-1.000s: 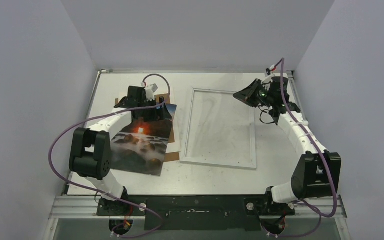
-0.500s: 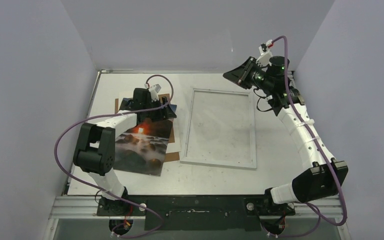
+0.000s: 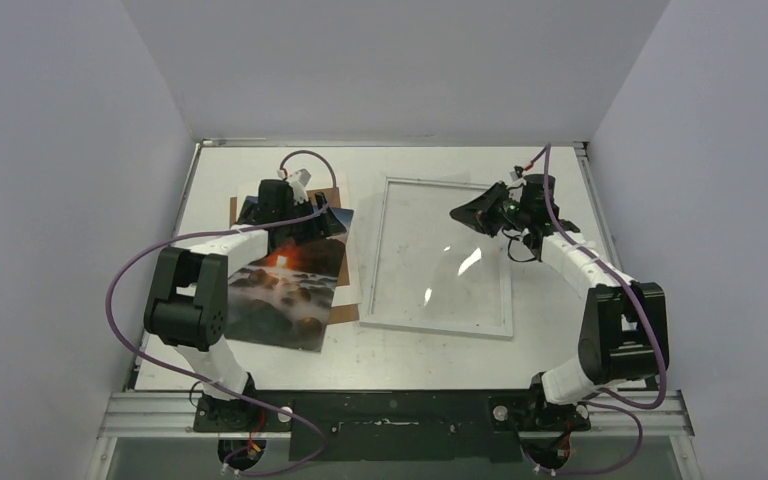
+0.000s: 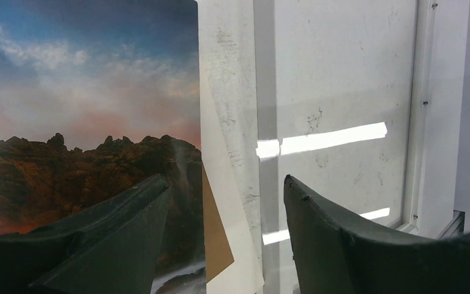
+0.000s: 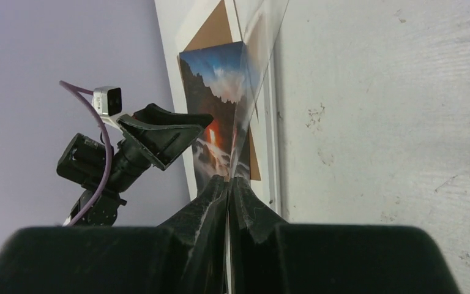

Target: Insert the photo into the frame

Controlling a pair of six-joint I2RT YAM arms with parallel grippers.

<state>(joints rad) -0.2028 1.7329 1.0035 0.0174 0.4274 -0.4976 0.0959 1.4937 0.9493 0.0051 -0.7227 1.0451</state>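
The photo (image 3: 285,290), a sunset landscape print, lies at the left on a brown board (image 3: 334,195) and a cream mat (image 3: 350,285). The white frame (image 3: 435,325) lies flat in the middle of the table. My left gripper (image 3: 305,222) hovers open over the photo's far right corner. In the left wrist view the photo's edge (image 4: 85,122), the board (image 4: 215,239) and the mat (image 4: 232,153) show between its fingers (image 4: 116,233). My right gripper (image 3: 465,215) is shut on a clear sheet (image 3: 468,262), held tilted over the frame's far right part. Its edge (image 5: 263,37) runs out from that gripper (image 5: 229,182).
Grey walls enclose the table on three sides. The frame's right rail (image 4: 443,122) lies close to the right arm. Bare table shows in front of the frame (image 3: 410,355) and along the far edge (image 3: 410,160).
The right arm rose with the clear sheet, then came down and left over the frame's far right part. The left gripper has barely shifted over the photo's corner.
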